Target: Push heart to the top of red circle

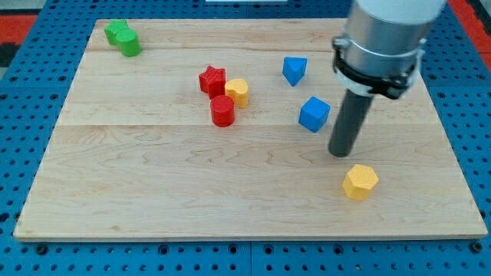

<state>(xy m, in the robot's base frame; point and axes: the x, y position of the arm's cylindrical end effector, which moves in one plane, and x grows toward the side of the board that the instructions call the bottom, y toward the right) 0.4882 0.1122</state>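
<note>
The red circle point(222, 111), a short red cylinder, stands left of the board's centre. A yellow block point(237, 92) that looks heart-shaped sits just above and right of it, very close to or touching it. A red star point(212, 80) sits against the yellow block's left side, above the red circle. My tip point(340, 152) rests on the board far to the right of these. It is just right of and below a blue cube point(314, 113) and above a yellow hexagon-like block point(360, 182), touching neither.
A blue block point(294, 70) with a pointed lower end lies above the blue cube. A green star point(116, 31) and a green circle point(130, 44) sit together at the board's top left corner. The wooden board point(153, 192) lies on a blue pegboard.
</note>
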